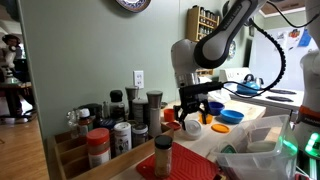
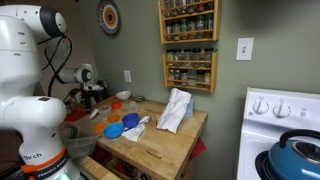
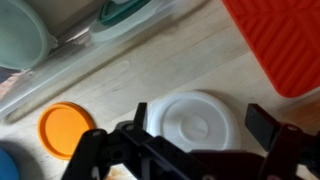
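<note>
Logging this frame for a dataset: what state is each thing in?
gripper: open, hovering over the white lid.
white lid: flat on the table, not gripped.
orange lid: flat on the table, apart from the white lid.
towel: crumpled on the table.
kettle: upright on the stove.

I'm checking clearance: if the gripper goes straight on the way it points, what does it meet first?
Probably the white round lid below the open gripper; depth is unclear.
</note>
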Controlling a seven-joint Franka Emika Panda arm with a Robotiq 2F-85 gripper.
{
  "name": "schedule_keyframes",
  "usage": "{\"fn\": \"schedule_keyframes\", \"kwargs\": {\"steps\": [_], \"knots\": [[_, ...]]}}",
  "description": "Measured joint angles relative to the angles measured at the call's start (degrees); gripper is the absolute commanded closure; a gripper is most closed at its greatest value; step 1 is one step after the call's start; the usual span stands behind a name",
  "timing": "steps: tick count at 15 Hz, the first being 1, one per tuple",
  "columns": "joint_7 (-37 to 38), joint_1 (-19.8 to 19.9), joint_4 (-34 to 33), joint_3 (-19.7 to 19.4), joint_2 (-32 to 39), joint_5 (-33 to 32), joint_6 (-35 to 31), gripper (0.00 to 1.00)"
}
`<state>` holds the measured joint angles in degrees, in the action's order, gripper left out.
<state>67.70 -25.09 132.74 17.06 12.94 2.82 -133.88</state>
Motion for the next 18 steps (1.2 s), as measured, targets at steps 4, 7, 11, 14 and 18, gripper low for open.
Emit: {"fn": "schedule_keyframes", "kwargs": {"steps": [4,7,11,14,18], "knots": [[3.0,0.0,1.1,-0.2,0.2,-1.2,-0.3,0.0],[4.3,0.0,1.2,-0.3,0.3,-1.2,-2.4,0.0],[5.3,0.0,1.3,-0.7,0.6,-1.3,-4.0,0.0],[5.4,0.0,1.4,-0.9,1.0,-1.4,-4.0,0.0],[5.4,0.0,1.4,-1.1,1.2,-1.6,-4.0,0.0]]}}
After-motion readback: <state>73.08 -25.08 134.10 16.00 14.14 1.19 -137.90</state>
